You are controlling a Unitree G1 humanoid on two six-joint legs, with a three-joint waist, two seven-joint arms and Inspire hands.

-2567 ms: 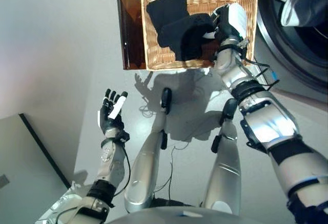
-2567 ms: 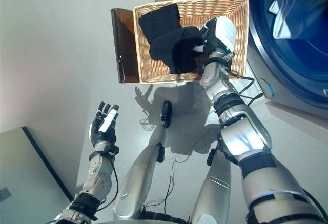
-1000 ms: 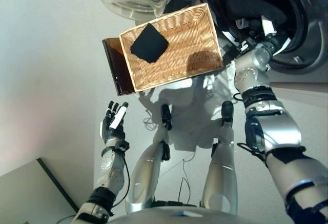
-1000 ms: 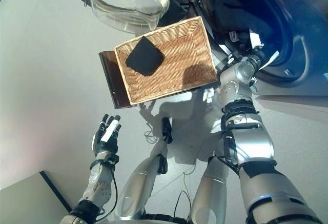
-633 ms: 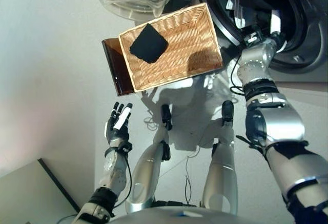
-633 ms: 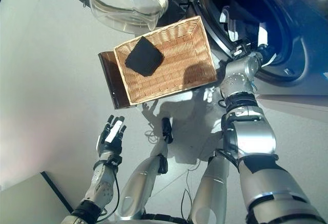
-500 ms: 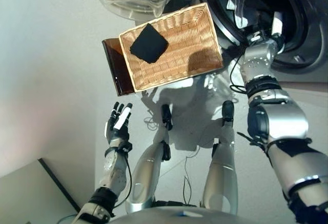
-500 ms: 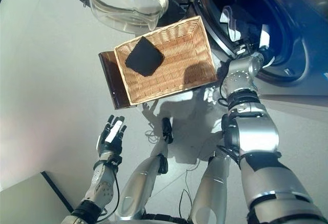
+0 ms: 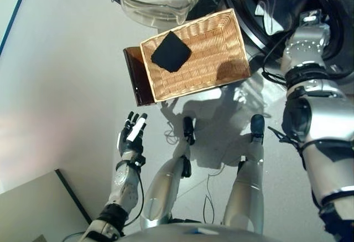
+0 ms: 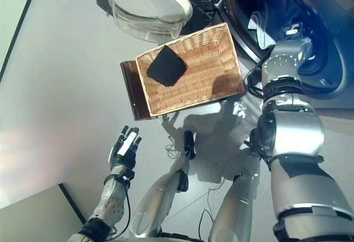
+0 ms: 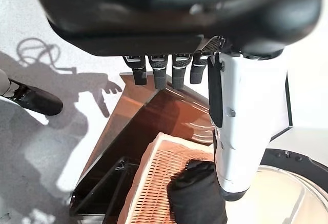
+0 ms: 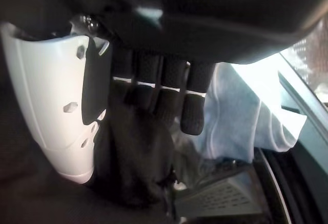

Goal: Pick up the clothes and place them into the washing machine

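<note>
Right robot hand (image 12: 154, 88) from basket (image 10: 221, 81) into washer drum (image 10: 287, 9).

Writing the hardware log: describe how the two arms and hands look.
Both arms are silver-grey shells with black bands at the joints. The left hand is dark, with pale bands across its fingers and a white cover on the thumb. The right hand matches: dark banded fingers and a white thumb cover.

Basket (image 9: 221, 59) sits on stand (image 9: 137, 78), cloth (image 9: 171, 51) in its left part. Washer (image 10: 276, 9) right of basket, door (image 10: 148, 8) behind it. Towel (image 12: 246, 116) inside drum.
</note>
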